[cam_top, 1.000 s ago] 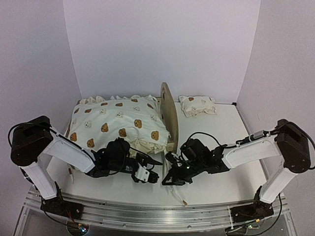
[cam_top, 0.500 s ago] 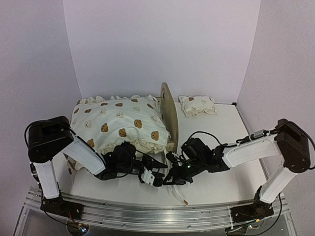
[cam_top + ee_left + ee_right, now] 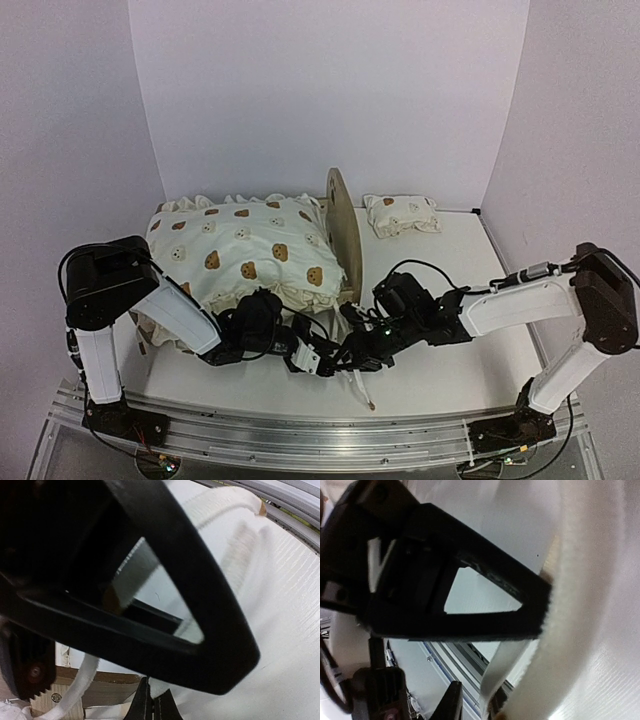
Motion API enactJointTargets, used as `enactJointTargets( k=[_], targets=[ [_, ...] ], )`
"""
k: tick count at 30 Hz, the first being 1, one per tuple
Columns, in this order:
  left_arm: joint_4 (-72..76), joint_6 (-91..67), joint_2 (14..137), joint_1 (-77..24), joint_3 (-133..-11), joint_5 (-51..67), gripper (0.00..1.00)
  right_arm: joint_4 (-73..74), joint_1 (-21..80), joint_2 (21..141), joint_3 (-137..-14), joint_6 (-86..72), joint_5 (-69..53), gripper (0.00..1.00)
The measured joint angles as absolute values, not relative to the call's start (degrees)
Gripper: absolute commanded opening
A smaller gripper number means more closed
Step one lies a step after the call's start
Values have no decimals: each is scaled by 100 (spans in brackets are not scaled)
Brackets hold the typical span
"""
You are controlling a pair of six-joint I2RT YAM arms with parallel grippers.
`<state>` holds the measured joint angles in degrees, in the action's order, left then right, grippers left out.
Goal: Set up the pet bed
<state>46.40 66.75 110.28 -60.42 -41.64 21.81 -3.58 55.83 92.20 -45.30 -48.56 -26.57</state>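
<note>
Fronting one pet bed [image 3: 343, 232]: left hand [image 3: 320, 364] clenched; right hand [image 3: 352, 357], cannot tell (apparently touching one strap [image 3: 580, 580]).

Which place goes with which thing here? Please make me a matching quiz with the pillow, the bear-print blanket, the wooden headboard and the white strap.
Things:
1 small pillow
2 bear-print blanket
3 wooden headboard
4 white strap

Places:
A lying nearest the front edge of the table
B standing upright in the middle
C left of the headboard
D by the back wall, right of the headboard

Pairs: 1-D, 2-C, 3-B, 4-A
</note>
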Motion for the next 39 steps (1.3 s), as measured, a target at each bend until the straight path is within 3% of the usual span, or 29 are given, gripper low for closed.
enactJointTargets(
  k=[2, 8, 17, 31, 34, 38, 39],
  targets=[
    [4527, 6541, 11020, -6042, -4169, 2109, 0, -252, 5512, 9009, -4529, -4816, -2645, 24],
    [4211, 6295, 10847, -6034, -4153, 1994, 0, 762, 5305, 8126, -4692, -4243, -2148, 42],
    [4143, 6138, 10731, -6038, -4140, 1992, 0, 2571, 5306, 8041, -6414, -2510, -519, 64],
    [4152, 6097, 10547, -6029, -3991, 1988, 0, 2890, 5306, 9961, -8999, -739, 713, 68],
    [4152, 6097, 10542, -6030, -3987, 1986, 0, 2912, 5325, 10517, -9432, -547, 840, 64],
    [4152, 6076, 10538, -6027, -3986, 1988, 0, 2919, 5416, 11033, -9880, -364, 1244, 25],
    [4150, 6055, 10538, -6027, -3986, 1990, 0, 2937, 5410, 11156, -9976, -331, 1353, 19]
  ],
)
